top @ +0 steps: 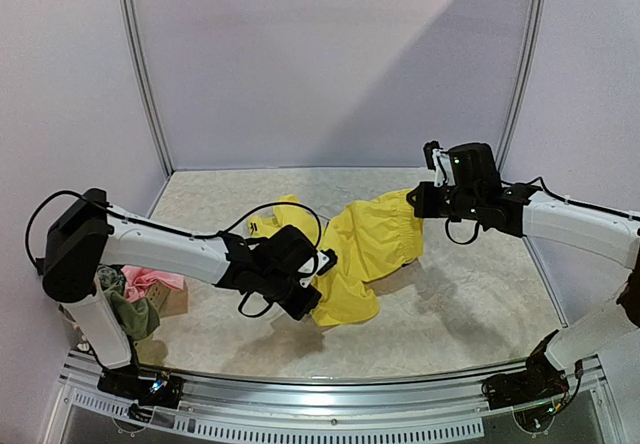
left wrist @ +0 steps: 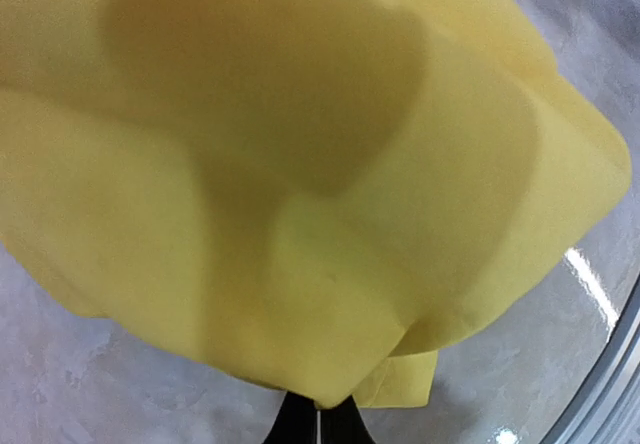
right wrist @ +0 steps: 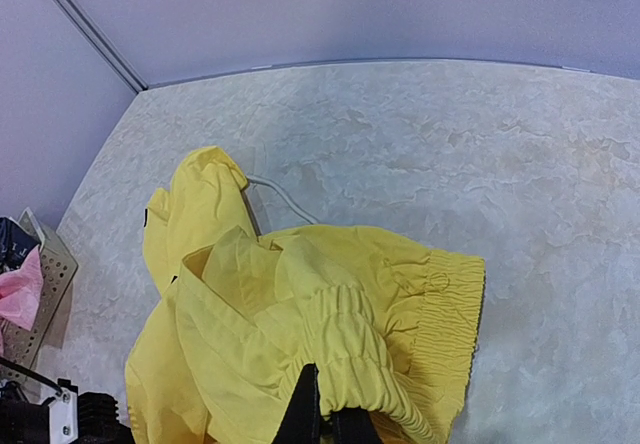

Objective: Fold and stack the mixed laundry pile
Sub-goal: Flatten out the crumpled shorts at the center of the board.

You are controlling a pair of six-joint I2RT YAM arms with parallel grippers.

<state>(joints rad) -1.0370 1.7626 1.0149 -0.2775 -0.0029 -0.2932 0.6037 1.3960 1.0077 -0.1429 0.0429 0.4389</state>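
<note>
The yellow drawstring shorts (top: pixel 365 254) hang stretched between my two grippers above the middle of the table. My left gripper (top: pixel 312 286) is shut on the shorts' lower leg hem; in the left wrist view the yellow cloth (left wrist: pixel 300 194) fills the frame above the closed fingertips (left wrist: pixel 318 426). My right gripper (top: pixel 418 200) is shut on the elastic waistband (right wrist: pixel 370 354). The white drawstring (right wrist: pixel 285 199) trails on the table. The rest of the pile, a pink piece (top: pixel 150 281) and an olive-green piece (top: pixel 135 316), lies at the left edge.
A pale mesh basket (top: pixel 172 299) stands at the left by the left arm's base; its wall shows in the right wrist view (right wrist: pixel 45 284). White enclosure walls bound the table at the back and sides. A metal rail (top: pixel 320 409) runs along the near edge.
</note>
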